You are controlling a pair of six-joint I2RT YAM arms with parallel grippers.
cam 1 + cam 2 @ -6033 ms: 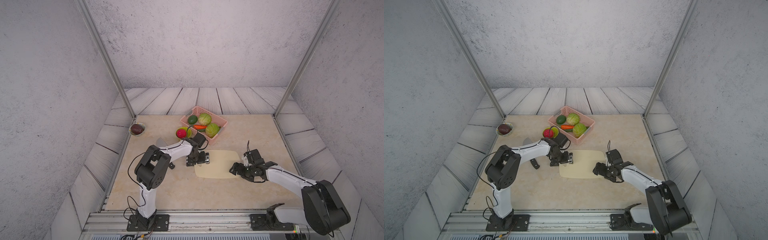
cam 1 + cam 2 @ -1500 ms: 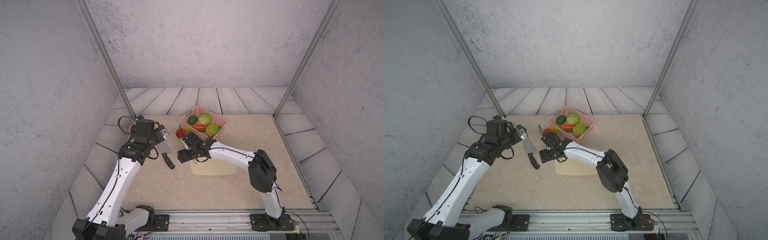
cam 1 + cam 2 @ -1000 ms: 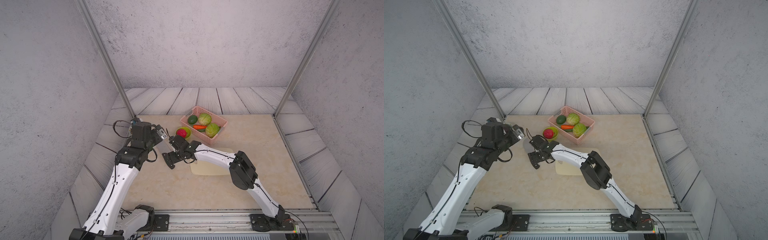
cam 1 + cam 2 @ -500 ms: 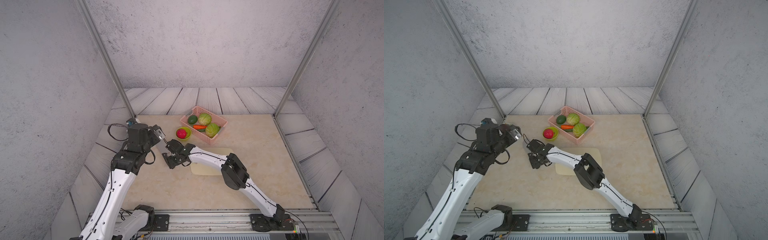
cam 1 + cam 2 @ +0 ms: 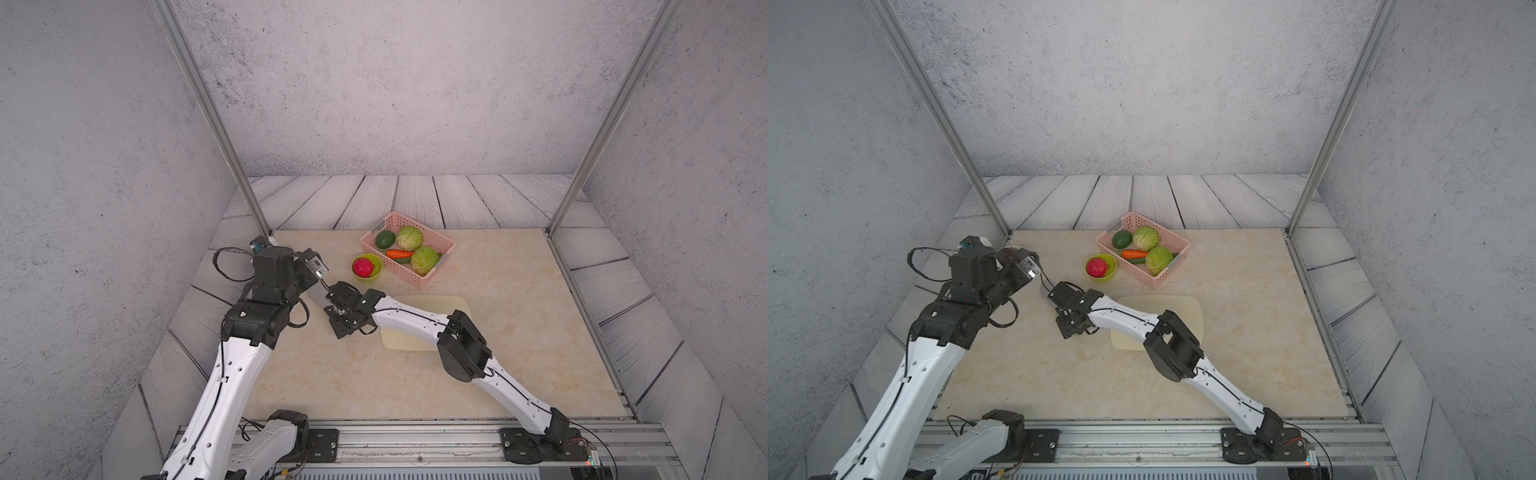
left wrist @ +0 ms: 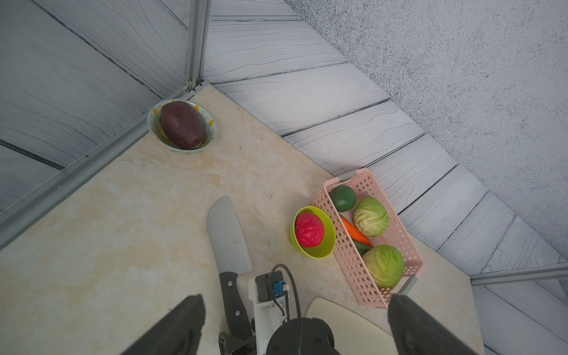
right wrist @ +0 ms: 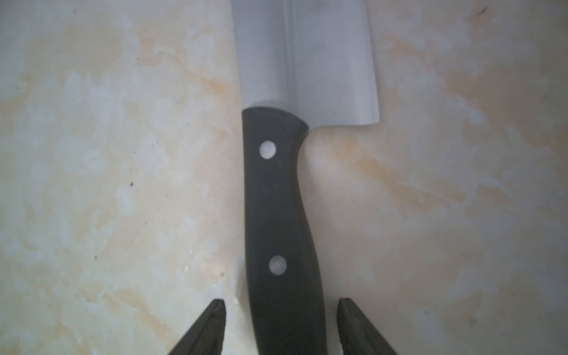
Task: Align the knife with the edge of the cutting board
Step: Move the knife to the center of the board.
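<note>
The knife [image 6: 229, 236] lies flat on the marble table, left of the cutting board [image 5: 436, 303], grey blade pointing to the far left corner. My right gripper [image 7: 281, 304] is down over the rear of the black handle [image 7: 276, 199]. Its jaws straddle the handle, with a narrow gap showing on each side, so it is open. In both top views the right gripper [image 5: 343, 320] [image 5: 1069, 320] hides most of the knife. My left gripper [image 6: 296, 297] hovers above and behind the knife, open and empty. The cream board [image 5: 1183, 305] lies partly under the right forearm.
A pink basket [image 5: 440, 245] with cabbages, a carrot and an avocado stands behind the board. A green bowl [image 5: 367, 267] with a red fruit sits beside it. A small bowl [image 6: 183, 126] with a dark purple fruit is in the far left corner by the frame post.
My right gripper has come over the knife handle and its jaws have narrowed round it. The left arm has drawn back and well up. The knife has not moved.
</note>
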